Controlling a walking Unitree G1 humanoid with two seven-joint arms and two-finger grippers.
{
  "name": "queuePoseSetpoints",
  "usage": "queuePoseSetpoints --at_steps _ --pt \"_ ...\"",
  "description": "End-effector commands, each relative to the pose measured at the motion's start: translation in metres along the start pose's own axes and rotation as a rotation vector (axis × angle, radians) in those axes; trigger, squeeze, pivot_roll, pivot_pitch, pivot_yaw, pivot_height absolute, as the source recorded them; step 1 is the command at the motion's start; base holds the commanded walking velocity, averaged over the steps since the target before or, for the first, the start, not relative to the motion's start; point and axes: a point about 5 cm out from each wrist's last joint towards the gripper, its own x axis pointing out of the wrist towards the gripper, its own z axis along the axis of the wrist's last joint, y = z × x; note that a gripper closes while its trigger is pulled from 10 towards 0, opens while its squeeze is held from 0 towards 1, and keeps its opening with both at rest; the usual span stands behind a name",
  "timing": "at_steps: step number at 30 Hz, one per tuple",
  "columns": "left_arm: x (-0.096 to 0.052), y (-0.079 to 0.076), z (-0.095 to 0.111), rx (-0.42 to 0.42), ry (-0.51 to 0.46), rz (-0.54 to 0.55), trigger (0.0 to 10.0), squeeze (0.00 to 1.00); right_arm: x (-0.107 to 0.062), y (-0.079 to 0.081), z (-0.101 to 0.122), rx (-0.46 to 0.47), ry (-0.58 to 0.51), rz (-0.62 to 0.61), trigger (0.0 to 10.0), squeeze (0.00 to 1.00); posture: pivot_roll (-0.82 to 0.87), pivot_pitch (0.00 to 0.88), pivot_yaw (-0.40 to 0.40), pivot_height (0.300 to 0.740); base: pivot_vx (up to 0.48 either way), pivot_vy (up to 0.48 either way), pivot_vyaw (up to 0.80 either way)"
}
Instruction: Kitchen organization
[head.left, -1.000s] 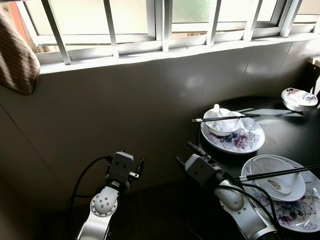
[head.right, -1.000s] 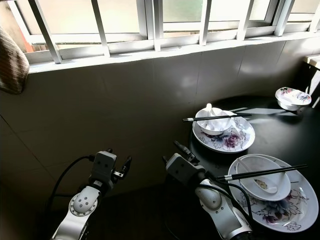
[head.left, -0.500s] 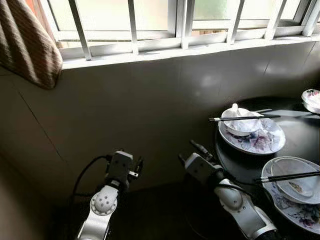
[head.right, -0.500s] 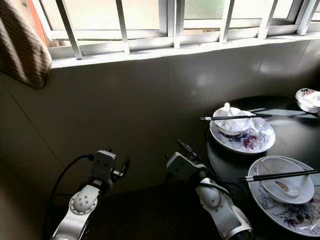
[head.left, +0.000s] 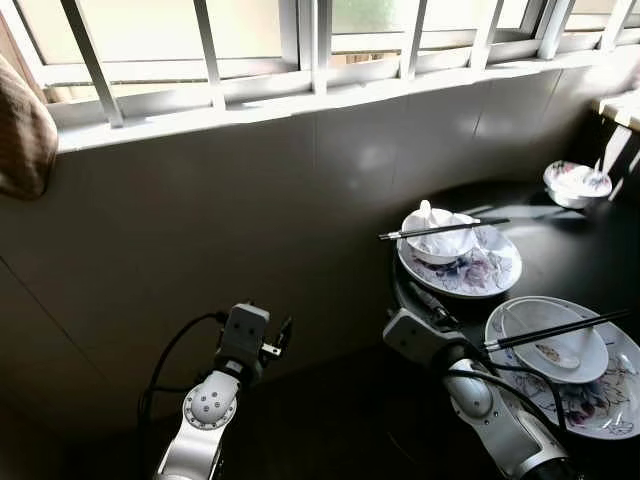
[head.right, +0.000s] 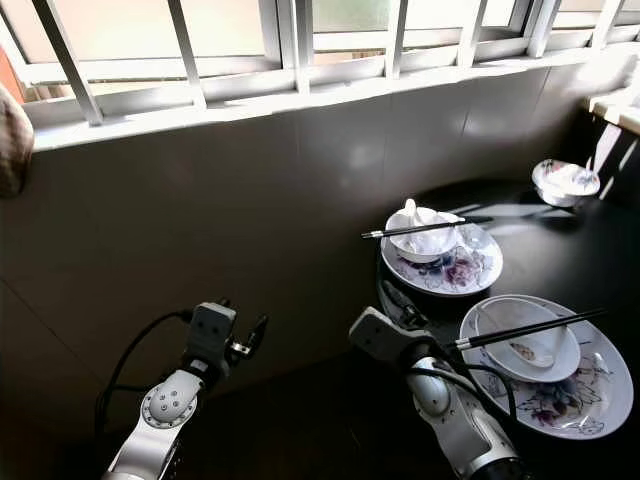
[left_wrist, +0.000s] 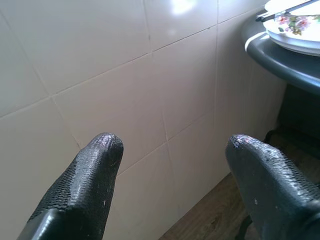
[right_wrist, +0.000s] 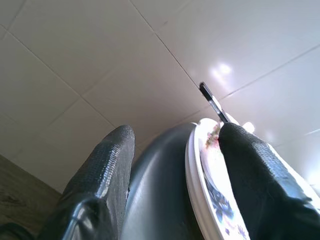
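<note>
While both pincers (left_wrist: 172, 150) (right_wrist: 175, 150) gape empty, chopsticks (head.left: 443, 229) lie crosswise over the far bowl (head.left: 440, 243).

White floral plates (head.left: 463, 275) — black chopsticks (head.left: 443, 229) — dark table (head.left: 560, 260).

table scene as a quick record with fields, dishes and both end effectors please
table: round, dark, beside tiled wall under barred window
far plate: floral, holds white bowl with spoon, chopsticks across the bowl
near plate: floral, holds white bowl, chopsticks across it
small bowl: floral, far side of table
left end effector: open, facing wall tiles
right end effector: open, at table edge by far plate
</note>
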Motion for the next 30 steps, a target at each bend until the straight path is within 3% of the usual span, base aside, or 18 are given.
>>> queuePoseSetpoints --at_steps 1,3,4,8,11,13,17,26,30 --pt "0.0 0.001 -0.003 -0.006 0.013 0.0 10.0 0.0 0.004 0.002 0.012 -0.018 -0.049 0.008 10.0 0.0 0.01 0.0 0.034 0.74 0.0 0.0 0.0" --pt "0.0 0.002 -0.004 -0.011 0.016 0.0 10.0 0.0 0.004 0.003 0.014 -0.033 -0.049 0.008 10.0 0.0 0.01 0.0 0.035 0.74 0.0 0.0 0.0" --pt "0.0 0.002 -0.004 -0.016 0.018 0.0 10.0 0.0 0.004 0.001 0.007 -0.107 0.048 -0.033 10.0 0.0 0.01 0.0 0.035 0.74 0.0 0.0 0.0" --pt "0.0 0.002 -0.005 -0.022 0.021 -0.002 10.0 0.0 -0.001 -0.005 -0.005 -0.268 0.221 -0.078 10.0 0.0 0.01 0.0 0.032 0.74 0.0 0.0 0.0" --pt "0.0 0.002 -0.006 -0.026 0.023 -0.003 10.0 0.0 -0.007 -0.005 -0.006 -0.188 0.268 -0.026 10.0 0.0 0.01 0.0 0.031 0.74 0.0 0.0 0.0" --pt "0.0 0.003 -0.006 -0.029 0.025 -0.004 10.0 0.0 -0.01 -0.005 -0.005 -0.183 0.265 -0.027 10.0 0.0 0.01 0.0 0.031 0.74 0.0 0.0 0.0" --pt "0.0 0.003 -0.007 -0.036 0.028 -0.007 10.0 0.0 -0.018 0.004 0.004 -0.113 0.262 0.007 10.0 0.0 0.0 0.0 0.034 0.74 0.0 0.0 0.0" --pt "0.001 0.002 -0.008 -0.039 0.03 -0.012 10.0 0.0 -0.022 0.004 0.009 -0.124 0.291 0.009 10.0 0.0 0.0 0.0 0.035 0.74 0.0 0.0 0.0" --pt "0.001 0.002 -0.008 -0.059 0.025 -0.01 10.0 0.0 -0.011 -0.001 0.012 -0.046 0.184 -0.004 10.0 0.0 0.0 0.0 0.03 0.74 0.0 0.0 0.0"
